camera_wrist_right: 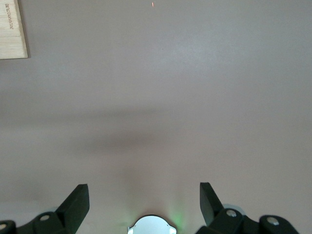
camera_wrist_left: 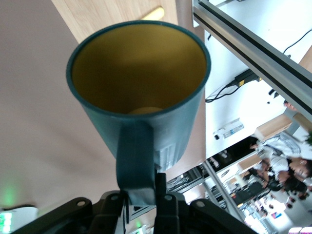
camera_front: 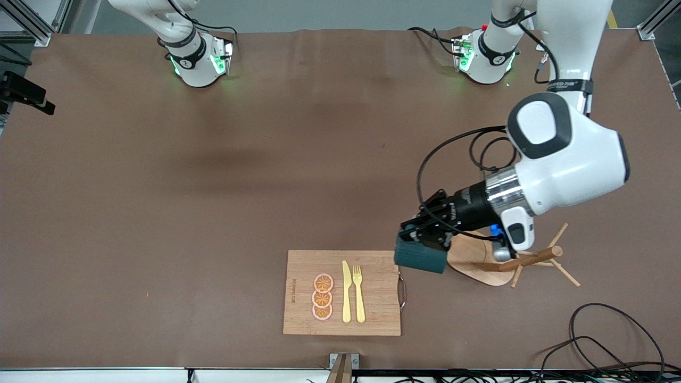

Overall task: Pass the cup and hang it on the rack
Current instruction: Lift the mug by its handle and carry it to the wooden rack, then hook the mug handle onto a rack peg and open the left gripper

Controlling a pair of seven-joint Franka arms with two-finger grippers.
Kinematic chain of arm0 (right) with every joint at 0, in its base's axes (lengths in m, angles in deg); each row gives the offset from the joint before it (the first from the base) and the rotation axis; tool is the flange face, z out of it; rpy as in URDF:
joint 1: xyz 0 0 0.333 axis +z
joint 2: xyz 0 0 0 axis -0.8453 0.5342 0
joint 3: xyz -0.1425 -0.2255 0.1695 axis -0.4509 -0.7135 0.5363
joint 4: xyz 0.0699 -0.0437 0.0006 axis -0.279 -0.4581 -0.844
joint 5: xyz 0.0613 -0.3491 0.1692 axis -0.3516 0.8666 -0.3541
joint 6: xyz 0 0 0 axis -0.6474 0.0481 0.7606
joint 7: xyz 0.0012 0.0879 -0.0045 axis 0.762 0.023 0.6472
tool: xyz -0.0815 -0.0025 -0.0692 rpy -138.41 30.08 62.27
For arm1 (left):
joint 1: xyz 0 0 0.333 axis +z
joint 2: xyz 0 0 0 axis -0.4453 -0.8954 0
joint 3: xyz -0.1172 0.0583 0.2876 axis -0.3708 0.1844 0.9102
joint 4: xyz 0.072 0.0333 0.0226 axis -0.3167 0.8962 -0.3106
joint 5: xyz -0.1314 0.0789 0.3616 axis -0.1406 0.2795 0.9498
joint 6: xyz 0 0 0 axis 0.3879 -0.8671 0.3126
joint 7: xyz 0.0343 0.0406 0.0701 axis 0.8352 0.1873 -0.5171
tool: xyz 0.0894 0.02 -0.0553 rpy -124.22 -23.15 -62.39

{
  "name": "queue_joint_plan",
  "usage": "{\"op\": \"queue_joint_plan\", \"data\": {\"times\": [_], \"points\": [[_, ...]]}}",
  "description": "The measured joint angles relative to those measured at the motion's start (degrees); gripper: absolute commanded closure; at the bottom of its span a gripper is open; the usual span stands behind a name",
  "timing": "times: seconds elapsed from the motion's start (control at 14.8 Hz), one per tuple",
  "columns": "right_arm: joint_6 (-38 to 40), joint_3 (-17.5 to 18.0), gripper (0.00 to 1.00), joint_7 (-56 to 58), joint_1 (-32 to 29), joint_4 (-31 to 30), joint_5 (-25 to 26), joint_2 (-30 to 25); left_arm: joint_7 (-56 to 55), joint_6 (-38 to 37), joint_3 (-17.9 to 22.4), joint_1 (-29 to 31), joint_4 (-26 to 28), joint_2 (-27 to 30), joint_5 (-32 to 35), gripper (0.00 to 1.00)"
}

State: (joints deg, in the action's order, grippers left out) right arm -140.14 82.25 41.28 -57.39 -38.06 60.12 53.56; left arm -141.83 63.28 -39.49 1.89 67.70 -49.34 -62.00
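My left gripper (camera_front: 430, 234) is shut on the handle of the dark teal cup (camera_front: 420, 258) and holds it in the air, tipped on its side. The cup hangs over the table between the cutting board and the oval base of the wooden rack (camera_front: 524, 262). The rack's pegs stick out beside my left wrist. In the left wrist view the cup (camera_wrist_left: 141, 97) shows its yellowish inside, and my left gripper (camera_wrist_left: 141, 190) clamps its handle (camera_wrist_left: 136, 156). My right gripper (camera_wrist_right: 144, 195) is open and empty over bare brown table. It is partly in the front view, at the far left edge.
A rectangular wooden cutting board (camera_front: 372, 314) with orange slices (camera_front: 323, 297), a yellow knife (camera_front: 346, 292) and a fork (camera_front: 359, 292) lies near the front edge; its corner shows in the right wrist view (camera_wrist_right: 12, 29). Black cables (camera_front: 601, 340) lie at the near corner, left arm's end.
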Motion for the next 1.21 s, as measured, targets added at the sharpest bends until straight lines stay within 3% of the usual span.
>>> {"op": "queue_joint_plan", "data": {"times": [0.2,0.4,0.67,1.21], "points": [[-0.1,0.0,0.0,0.0,0.0,0.1,0.0,0.0,7.8,-1.6,-0.1,2.9,8.3,4.2,-2.6,1.0],[-0.2,0.1,0.0,0.0,0.0,0.9,0.0,0.0,15.9,-6.6,-0.2,7.8,12.0,5.4,-5.3,1.0],[-0.2,0.0,0.0,0.0,0.0,1.4,0.0,0.0,24.8,-15.3,-0.3,16.1,13.8,4.7,-8.3,1.0],[-0.7,0.2,0.0,0.0,0.0,0.9,0.0,0.0,34.0,-21.4,-0.4,22.7,14.1,1.8,-8.8,1.0]]}}
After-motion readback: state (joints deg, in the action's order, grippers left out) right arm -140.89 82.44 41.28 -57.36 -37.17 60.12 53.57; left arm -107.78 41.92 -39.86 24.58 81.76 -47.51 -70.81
